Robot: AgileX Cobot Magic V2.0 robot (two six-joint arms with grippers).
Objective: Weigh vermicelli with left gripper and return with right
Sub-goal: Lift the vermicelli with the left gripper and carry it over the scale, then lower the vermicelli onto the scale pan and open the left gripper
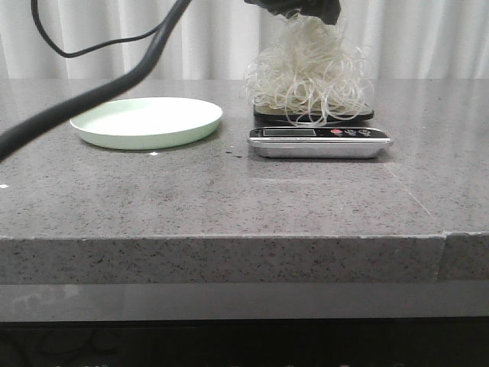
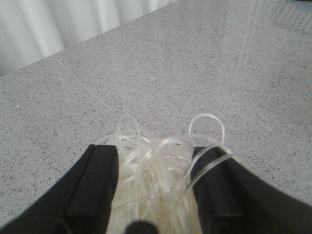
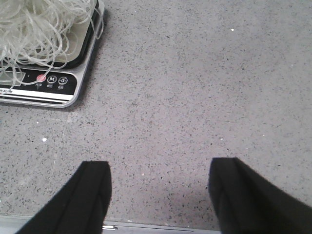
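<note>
Over the scale [image 1: 319,141], the left gripper [image 2: 156,187] gripped the vermicelli [image 1: 307,73], whose lower strands rested on the platform, so weighing looked underway. The plate [image 1: 147,121] sat bare beside the scale. The right gripper [image 3: 161,195] hovered open over bare table [image 3: 204,97]; release and return remained.

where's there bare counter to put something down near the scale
Bare counter runs along the front, before the green plate and scale, and right of the scale. It is crowded over the scale, where the left gripper holds the vermicelli.
</note>
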